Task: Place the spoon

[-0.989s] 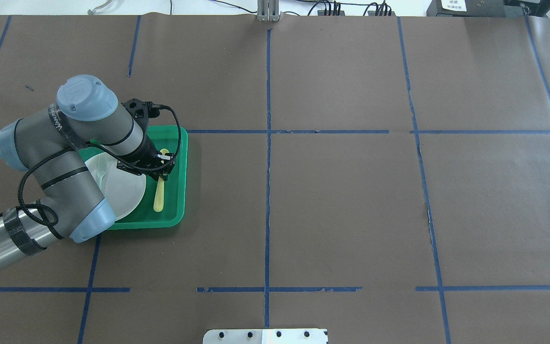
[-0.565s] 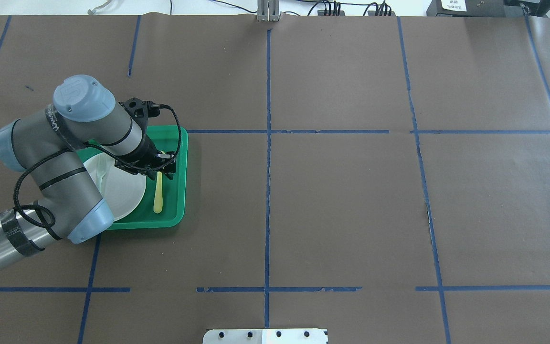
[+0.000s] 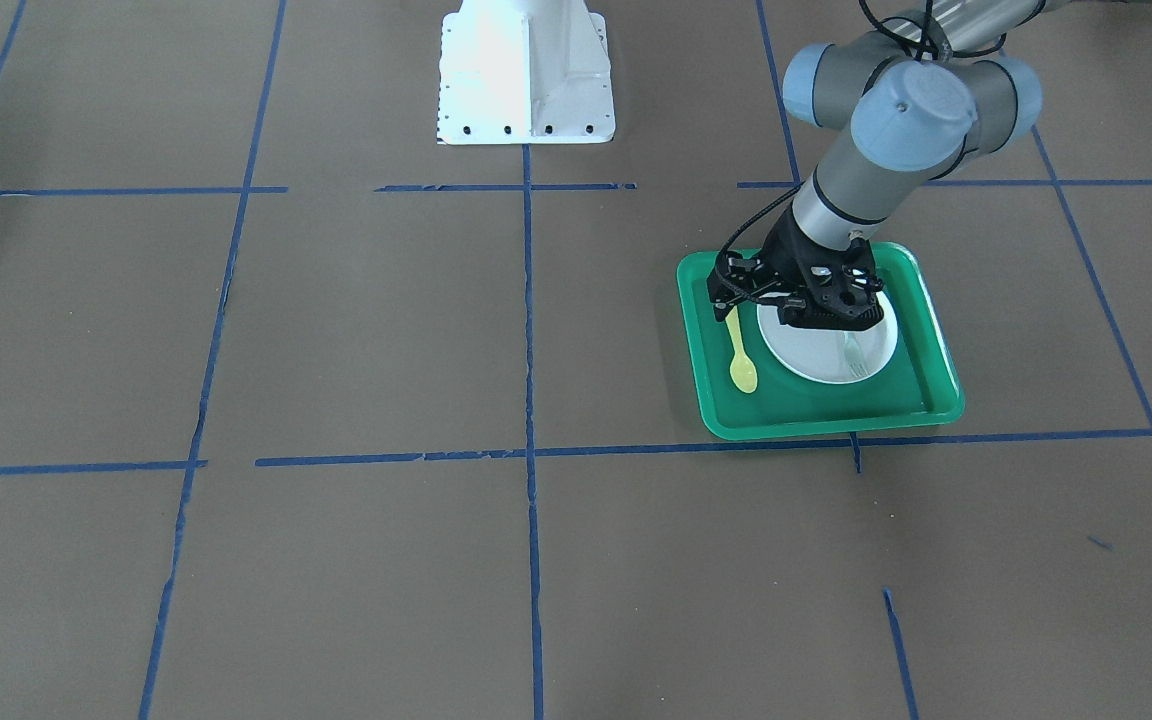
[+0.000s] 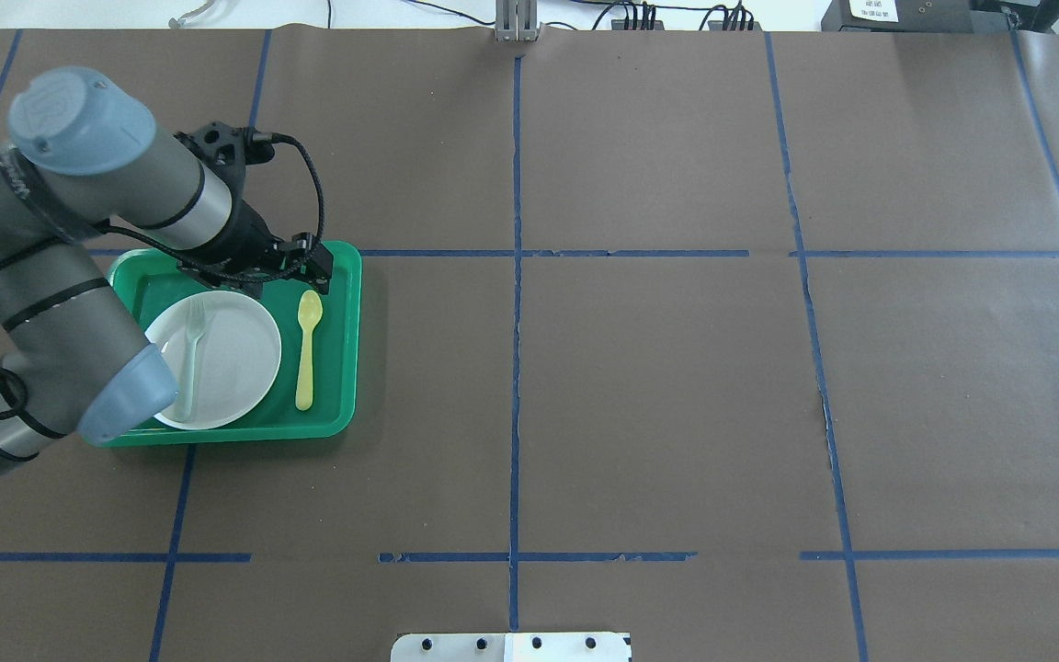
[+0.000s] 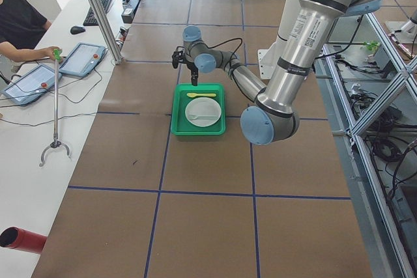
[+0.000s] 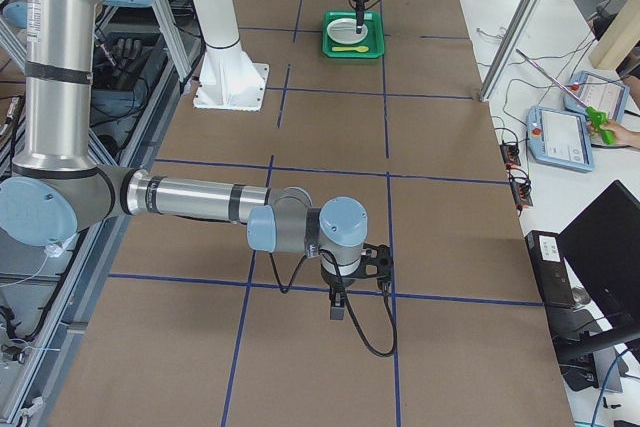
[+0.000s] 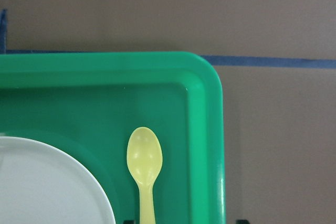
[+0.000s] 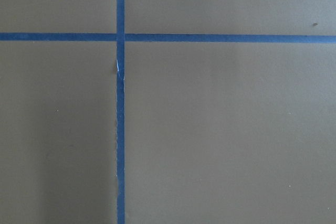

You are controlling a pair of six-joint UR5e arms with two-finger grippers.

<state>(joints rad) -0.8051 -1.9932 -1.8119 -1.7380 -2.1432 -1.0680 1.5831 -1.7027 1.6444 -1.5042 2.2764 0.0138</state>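
The yellow spoon (image 4: 308, 349) lies flat on the green tray (image 4: 342, 368), just right of the white plate (image 4: 235, 359), with its bowl toward the tray's far edge. It also shows in the front view (image 3: 740, 358) and the left wrist view (image 7: 144, 163). My left gripper (image 4: 309, 265) hangs open and empty above the tray's far right corner, beyond the spoon's bowl and clear of it; the front view (image 3: 731, 297) shows it too. My right gripper (image 6: 338, 307) hovers over bare table far from the tray; I cannot tell whether it is open or shut.
A pale translucent fork (image 4: 191, 354) lies on the plate. The white robot base plate (image 3: 526, 70) stands at the table's near edge. Blue tape lines (image 4: 516, 368) cross the brown table cover. A person and tablets (image 5: 32, 73) are at a side desk.
My left gripper has risen and moved away from the spoon toward the tray's far edge. The spoon's bowl, covered by the gripper before, now shows, and the spoon lies free on the tray.
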